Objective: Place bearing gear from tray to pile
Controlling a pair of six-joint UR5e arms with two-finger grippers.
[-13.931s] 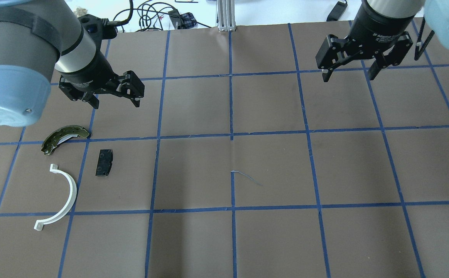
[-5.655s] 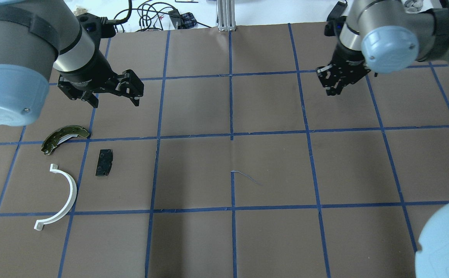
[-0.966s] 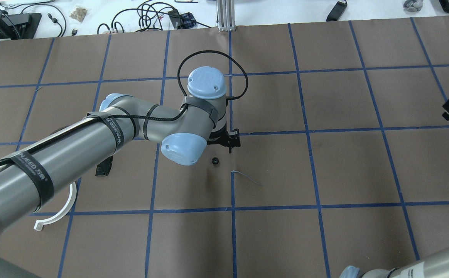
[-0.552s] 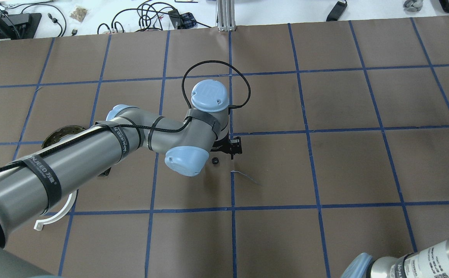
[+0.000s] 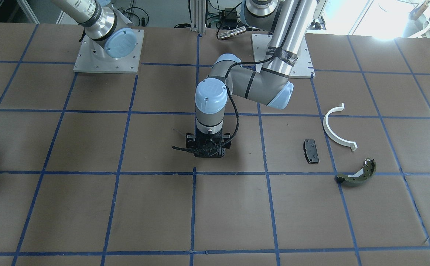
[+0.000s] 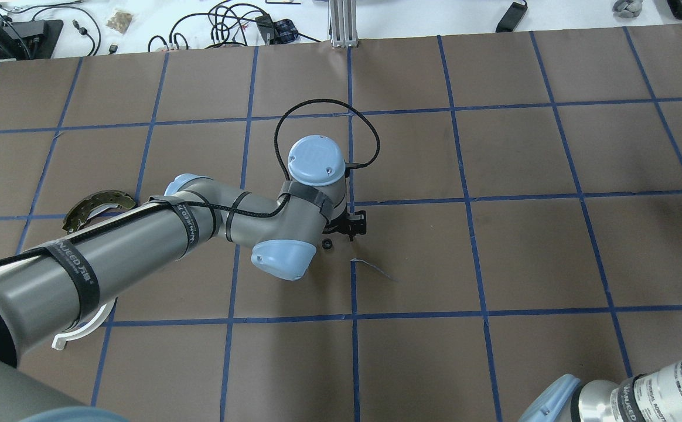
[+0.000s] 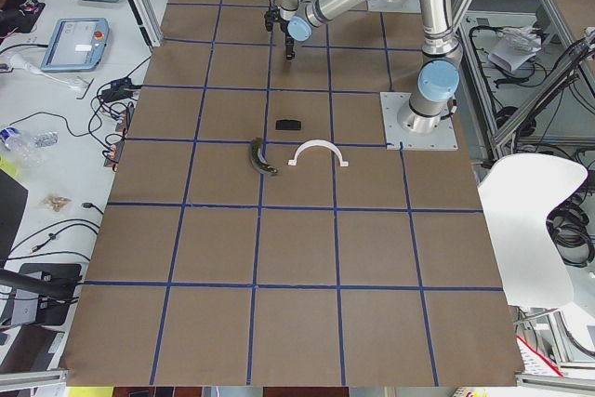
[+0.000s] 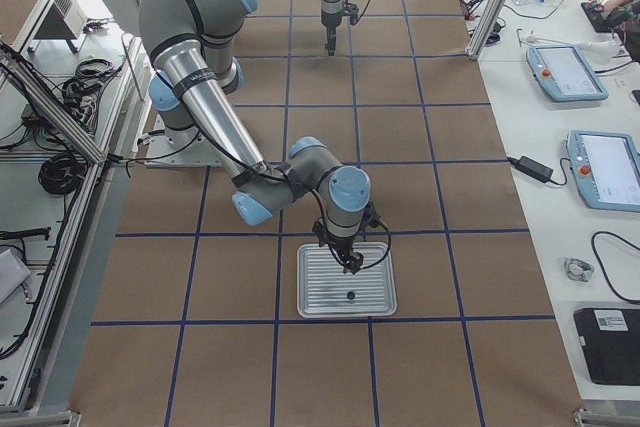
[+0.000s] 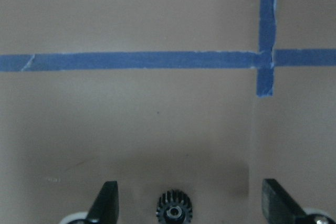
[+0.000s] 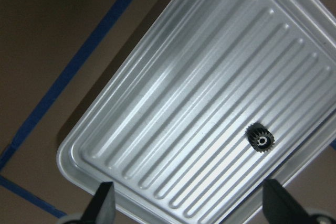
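Black bearing gear lies between your left gripper's spread jaws, well apart from the pile. Your right gripper, jaws spread, hovers over the tray, which holds a second gear.

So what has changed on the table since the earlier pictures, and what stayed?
The left gripper moved from near the olive shoe to the middle of the table, and is open over a small black gear that was not there before. The right gripper went out to the tray, open above a second gear. The shoe, white arc and black pad stayed put.
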